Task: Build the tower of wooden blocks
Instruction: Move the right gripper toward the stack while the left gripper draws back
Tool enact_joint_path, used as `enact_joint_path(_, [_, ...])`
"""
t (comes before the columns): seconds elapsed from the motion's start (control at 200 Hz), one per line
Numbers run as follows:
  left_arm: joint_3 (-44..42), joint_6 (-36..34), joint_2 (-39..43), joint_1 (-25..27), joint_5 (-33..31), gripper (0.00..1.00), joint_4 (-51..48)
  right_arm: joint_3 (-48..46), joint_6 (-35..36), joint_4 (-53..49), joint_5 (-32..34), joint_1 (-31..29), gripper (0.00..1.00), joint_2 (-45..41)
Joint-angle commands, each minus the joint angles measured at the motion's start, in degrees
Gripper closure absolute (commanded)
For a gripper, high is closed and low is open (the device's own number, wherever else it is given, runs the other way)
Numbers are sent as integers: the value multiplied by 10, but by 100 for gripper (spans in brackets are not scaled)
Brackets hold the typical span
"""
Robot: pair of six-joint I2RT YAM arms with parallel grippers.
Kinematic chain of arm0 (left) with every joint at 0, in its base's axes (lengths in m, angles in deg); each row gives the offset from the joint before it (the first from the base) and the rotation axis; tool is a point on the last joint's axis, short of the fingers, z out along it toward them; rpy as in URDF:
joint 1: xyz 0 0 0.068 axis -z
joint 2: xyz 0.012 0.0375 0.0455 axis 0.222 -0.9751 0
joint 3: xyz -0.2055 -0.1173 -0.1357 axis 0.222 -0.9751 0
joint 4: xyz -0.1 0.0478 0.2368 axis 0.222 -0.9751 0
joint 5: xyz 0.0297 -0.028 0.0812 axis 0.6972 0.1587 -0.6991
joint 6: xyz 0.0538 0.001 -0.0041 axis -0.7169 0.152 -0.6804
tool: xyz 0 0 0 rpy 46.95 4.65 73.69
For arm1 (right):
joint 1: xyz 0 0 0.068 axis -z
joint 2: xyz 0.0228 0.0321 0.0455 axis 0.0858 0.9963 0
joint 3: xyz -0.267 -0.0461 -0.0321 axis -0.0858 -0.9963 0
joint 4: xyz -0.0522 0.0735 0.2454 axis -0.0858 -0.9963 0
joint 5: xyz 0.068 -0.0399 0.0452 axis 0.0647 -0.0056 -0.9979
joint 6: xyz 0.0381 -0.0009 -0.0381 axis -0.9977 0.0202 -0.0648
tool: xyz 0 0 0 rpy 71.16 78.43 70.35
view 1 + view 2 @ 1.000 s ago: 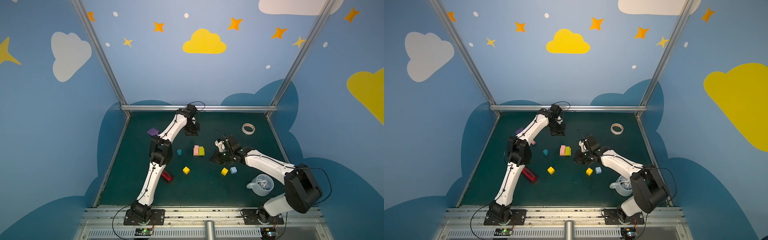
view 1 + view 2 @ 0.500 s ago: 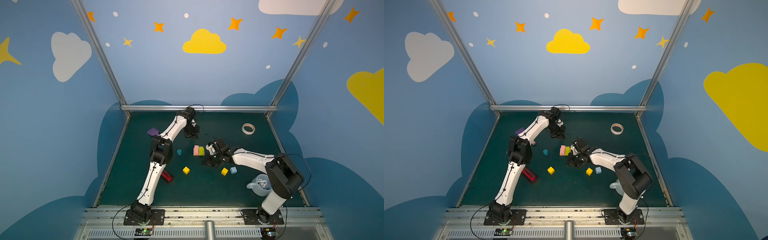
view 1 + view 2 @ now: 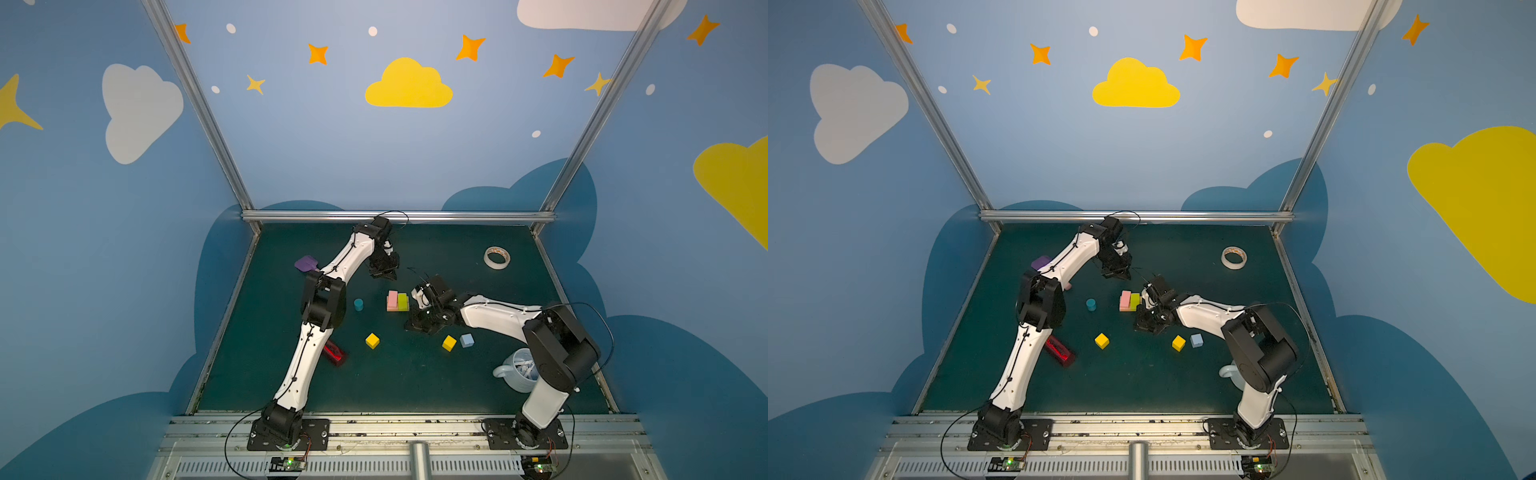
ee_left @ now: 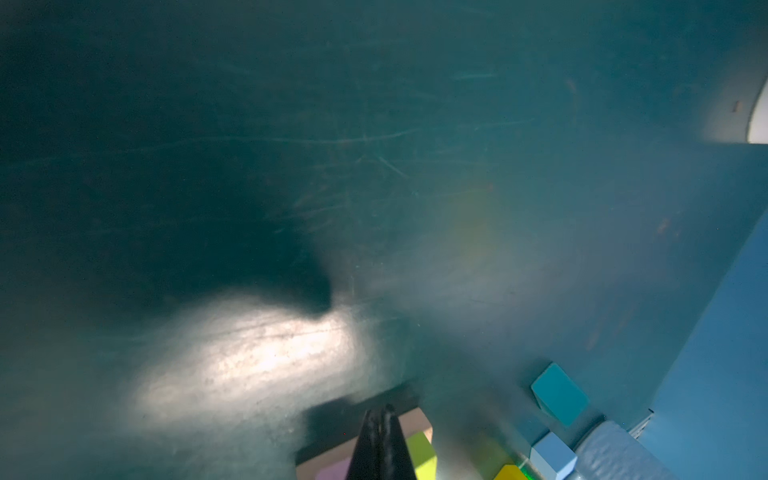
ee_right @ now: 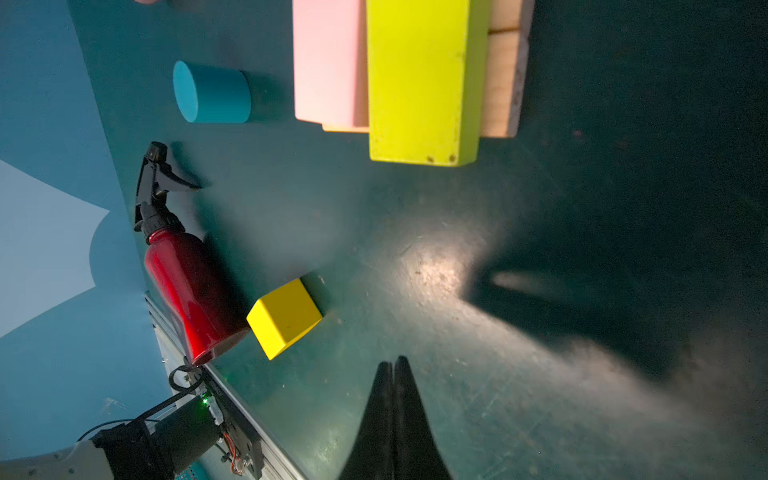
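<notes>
Pink slab (image 3: 392, 300), lime slab (image 3: 402, 301): side by side atop tan bars (image 5: 505, 79), mid green mat (image 3: 415, 386). Teal cylinder (image 3: 358, 304): left of stack, apart. Yellow cube (image 3: 372, 340), second yellow cube (image 3: 449, 343), pale-blue cube (image 3: 467, 340): loose, nearer front. Left gripper (image 4: 379, 409): fingers together, empty, behind stack. Right gripper (image 5: 392, 361): fingers together, empty, beside stack's right.
</notes>
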Motion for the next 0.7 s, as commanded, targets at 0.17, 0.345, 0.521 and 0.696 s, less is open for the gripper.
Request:
enact_joint_path(0.17, [20, -9, -37, -2, 6, 95, -6, 41, 2, -8, 16, 10, 100, 24])
enact_joint_path(0.345, [22, -7, -36, -2, 5, 95, -7, 53, 4, -17, 19, 14, 100, 38])
enact_joint_path(0.521, [20, -6, -30, -1, 2, 95, -12, 59, 3, -10, 19, 17, 100, 53])
enact_joint_path(0.696, [17, -8, -28, -2, -3, 95, -21, 73, 5, -9, 19, 22, 100, 64])
